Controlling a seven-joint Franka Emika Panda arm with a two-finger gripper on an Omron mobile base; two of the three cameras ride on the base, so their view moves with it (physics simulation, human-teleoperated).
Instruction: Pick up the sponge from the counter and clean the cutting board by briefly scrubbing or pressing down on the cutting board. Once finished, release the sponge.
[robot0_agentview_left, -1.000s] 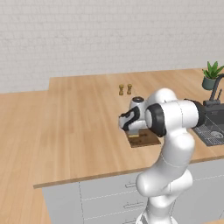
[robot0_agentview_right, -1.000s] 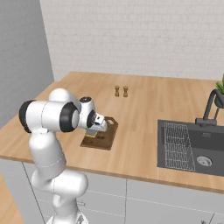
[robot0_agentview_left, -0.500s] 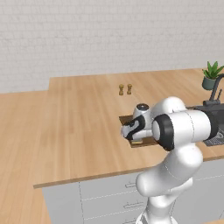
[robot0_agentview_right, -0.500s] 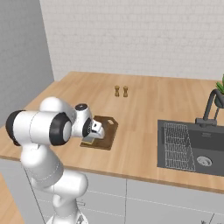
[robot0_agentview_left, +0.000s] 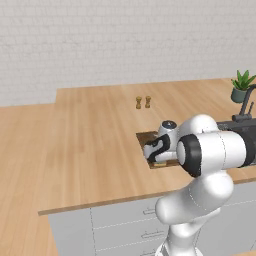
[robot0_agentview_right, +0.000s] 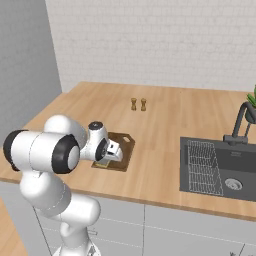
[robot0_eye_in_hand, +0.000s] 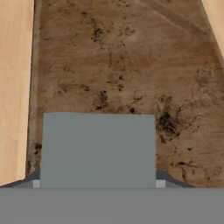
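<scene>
Counter: large light-wood plank countertop (robot0_agentview_left: 90, 145) with grey-white drawer fronts below, runs across both base views.
Shakers: two small brown shakers (robot0_agentview_left: 143, 102) stand side by side on counter, well behind board.
Gripper: two-finger gripper (robot0_agentview_left: 156, 159) low over near end of board, pointing down; also seen in right base view (robot0_agentview_right: 103, 161).
Board: dark brown mottled wooden cutting board (robot0_agentview_right: 121, 145) lies flat on counter near front edge; partly hidden by arm in left base view (robot0_agentview_left: 145, 138).
Sponge: small flat grey-blue rectangular sponge (robot0_eye_in_hand: 99, 150) sits between the finger tips in hand view, resting on board (robot0_eye_in_hand: 122, 65); yellow underside just visible (robot0_agentview_left: 160, 163).
Grip state: fingers closed against sponge sides, holding it.
Sink: dark sink basin (robot0_agentview_right: 220, 167) with black faucet, right of board, well apart.
Plant: small green potted plant (robot0_agentview_left: 242, 86) at far right behind sink.
</scene>
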